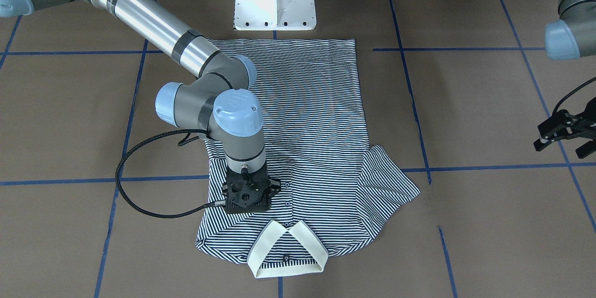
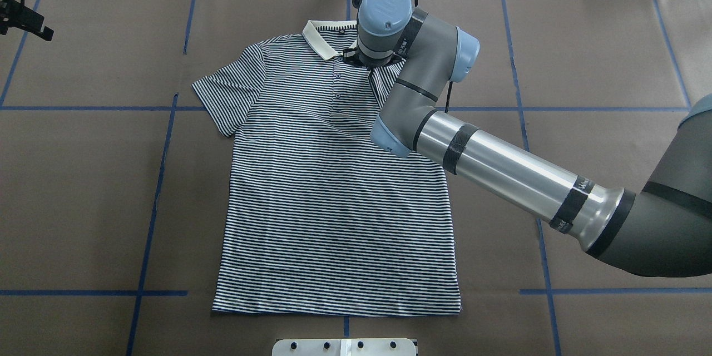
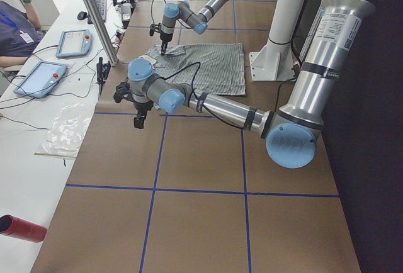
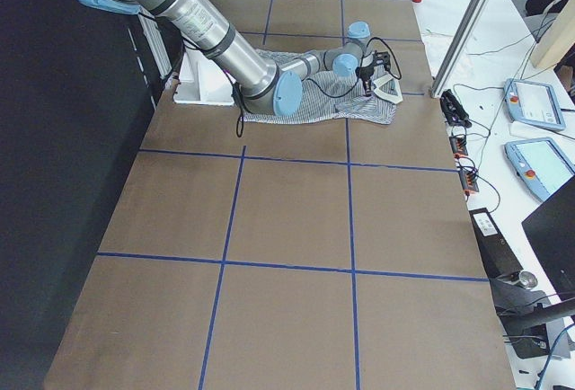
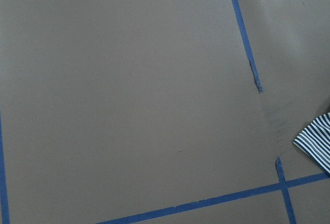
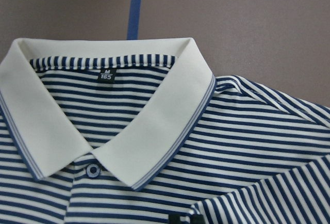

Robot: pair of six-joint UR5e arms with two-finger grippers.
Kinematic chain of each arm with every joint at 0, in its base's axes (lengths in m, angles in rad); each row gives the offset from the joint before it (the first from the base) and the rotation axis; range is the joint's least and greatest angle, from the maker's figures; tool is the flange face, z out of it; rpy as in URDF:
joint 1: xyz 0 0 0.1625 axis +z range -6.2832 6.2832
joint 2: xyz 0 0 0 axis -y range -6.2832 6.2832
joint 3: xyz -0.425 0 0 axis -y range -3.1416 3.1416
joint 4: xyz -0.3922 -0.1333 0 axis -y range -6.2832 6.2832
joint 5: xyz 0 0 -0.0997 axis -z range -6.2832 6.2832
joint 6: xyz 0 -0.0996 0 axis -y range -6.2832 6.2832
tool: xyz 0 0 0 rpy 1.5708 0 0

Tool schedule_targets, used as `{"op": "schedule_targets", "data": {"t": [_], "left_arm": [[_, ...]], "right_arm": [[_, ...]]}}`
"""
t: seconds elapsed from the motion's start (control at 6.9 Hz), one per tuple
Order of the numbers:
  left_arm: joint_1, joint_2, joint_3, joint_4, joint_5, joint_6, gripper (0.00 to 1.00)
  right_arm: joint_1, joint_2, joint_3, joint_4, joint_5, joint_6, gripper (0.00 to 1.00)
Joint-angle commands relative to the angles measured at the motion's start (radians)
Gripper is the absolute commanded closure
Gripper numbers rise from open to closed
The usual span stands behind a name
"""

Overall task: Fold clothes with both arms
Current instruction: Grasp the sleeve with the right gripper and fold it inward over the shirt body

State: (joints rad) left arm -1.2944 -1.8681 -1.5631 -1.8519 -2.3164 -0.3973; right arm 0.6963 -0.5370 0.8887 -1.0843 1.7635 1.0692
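1. Facing the robot, we are seeing the right pincer (image 1: pixel 247 201) pointing straight down over the shirt (image 1: pixel 316 116), beside the row of buttons and close to the collar (image 1: pixel 308 238). Its own body is hiding the fingers, so we cannot tell how wide it is standing or whether it is gripping cloth. The left pincer (image 1: pixel 561 145) is hanging over the bare table (image 1: pixel 489 116), well apart from the shirt, with fingers spread and nothing in them.
2. From overhead, the shirt is lying front up in the middle of the table, hem toward the robot and collar away from it. One sleeve (image 2: pixel 228 89) is lying spread out on the robot's left. The opposite shoulder is partly hidden under the right arm (image 2: pixel 500 169).
3. From the robot's left end, the left pincer is pointing down above the table. The right one is showing far off, too small to judge.
4. From the robot's right end, the right arm is reaching across the shirt to its collar end.
5. The left wrist camera is showing brown table, blue tape (image 5: pixel 242 33) and a striped sleeve corner at the right edge.
6. The right wrist camera is looking closely at the cream collar lying open, the top button (image 6: pixel 93 170) and a black label (image 6: pixel 105 74). At the lower right, a slanted striped layer is lying over the chest.
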Motion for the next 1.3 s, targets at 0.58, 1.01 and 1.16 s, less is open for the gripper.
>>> {"op": "schedule_targets", "data": {"t": [0.58, 1.01, 1.16], "left_arm": [[0.146, -0.123, 0.072, -0.121, 0.139, -0.290, 0.00], [0.337, -0.152, 0.106, -0.225, 0.358, -0.611, 0.00], [0.389, -0.173, 0.127, -0.227, 0.403, -0.667, 0.00]], "right_arm": [[0.035, -0.070, 0.283, -0.341, 0.146, -0.068, 0.00], [0.164, -0.219, 0.539, -0.656, 0.299, -0.367, 0.00], [0.172, -0.319, 0.632, -0.651, 0.315, -0.377, 0.00]]}}
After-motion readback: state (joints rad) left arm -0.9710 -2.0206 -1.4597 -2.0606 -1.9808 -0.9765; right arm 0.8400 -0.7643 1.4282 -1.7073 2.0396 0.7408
